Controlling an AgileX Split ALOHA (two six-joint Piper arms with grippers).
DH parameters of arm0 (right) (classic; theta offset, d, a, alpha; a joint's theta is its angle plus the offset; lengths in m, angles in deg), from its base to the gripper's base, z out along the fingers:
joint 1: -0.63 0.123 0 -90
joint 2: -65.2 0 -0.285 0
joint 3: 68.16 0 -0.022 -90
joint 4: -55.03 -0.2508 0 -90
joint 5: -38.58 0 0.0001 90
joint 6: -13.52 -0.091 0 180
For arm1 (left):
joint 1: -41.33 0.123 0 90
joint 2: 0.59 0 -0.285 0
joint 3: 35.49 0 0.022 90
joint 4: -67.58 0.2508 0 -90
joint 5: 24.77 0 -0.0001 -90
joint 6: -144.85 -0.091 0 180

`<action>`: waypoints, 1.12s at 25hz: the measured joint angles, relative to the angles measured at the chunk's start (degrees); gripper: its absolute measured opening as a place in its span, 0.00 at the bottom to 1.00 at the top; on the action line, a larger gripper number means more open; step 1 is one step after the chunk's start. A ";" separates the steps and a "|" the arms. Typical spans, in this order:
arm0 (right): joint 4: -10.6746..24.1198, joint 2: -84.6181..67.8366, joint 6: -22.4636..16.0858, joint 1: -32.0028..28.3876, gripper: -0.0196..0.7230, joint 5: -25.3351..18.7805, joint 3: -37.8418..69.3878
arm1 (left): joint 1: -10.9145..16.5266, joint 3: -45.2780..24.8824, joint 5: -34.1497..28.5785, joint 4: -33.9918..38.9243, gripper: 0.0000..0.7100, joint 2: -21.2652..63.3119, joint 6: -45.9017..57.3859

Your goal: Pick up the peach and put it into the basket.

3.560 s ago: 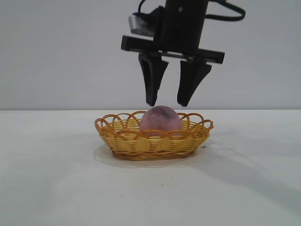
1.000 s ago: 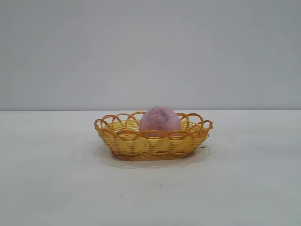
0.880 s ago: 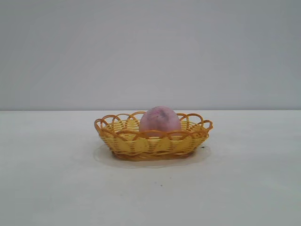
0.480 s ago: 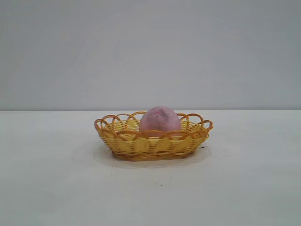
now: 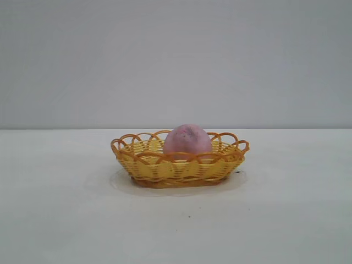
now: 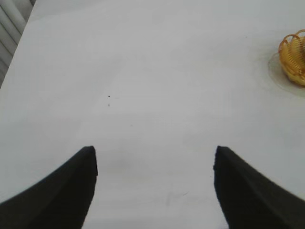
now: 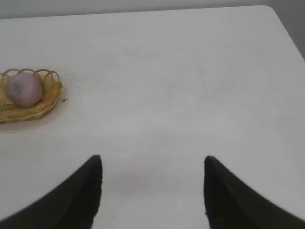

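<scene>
Peach (image 5: 187, 140): rounded, dusty pink matte fruit, seated inside the shallow oval yellow-orange woven wicker basket (image 5: 179, 168), toward its right half in the exterior view, crown above the looped rim. Basket: on the white table (image 5: 286, 220), long axis left to right across that view. Left gripper (image 6: 155, 157): fingers apart, empty, over bare table, well apart from the basket. Right gripper (image 7: 152, 164): fingers apart, empty, also well apart; its camera shows both fruit and basket off to one side. Judgement: placement appears complete; which arm is nearer cannot be told.
</scene>
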 joint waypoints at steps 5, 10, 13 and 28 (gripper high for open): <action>-0.10 0.00 0.00 0.00 0.56 0.00 0.00 | 0.00 0.00 0.00 0.00 0.65 0.00 0.00; -0.10 0.00 0.00 0.00 0.56 0.09 0.00 | 0.00 0.00 0.00 0.00 0.65 0.00 0.00; -0.10 0.00 0.00 0.00 0.56 0.20 0.00 | 0.00 0.00 0.00 0.00 0.65 0.00 0.00; -0.10 0.00 0.00 -2.60 0.56 0.21 0.00 | 0.00 0.00 0.00 0.00 0.65 0.00 0.00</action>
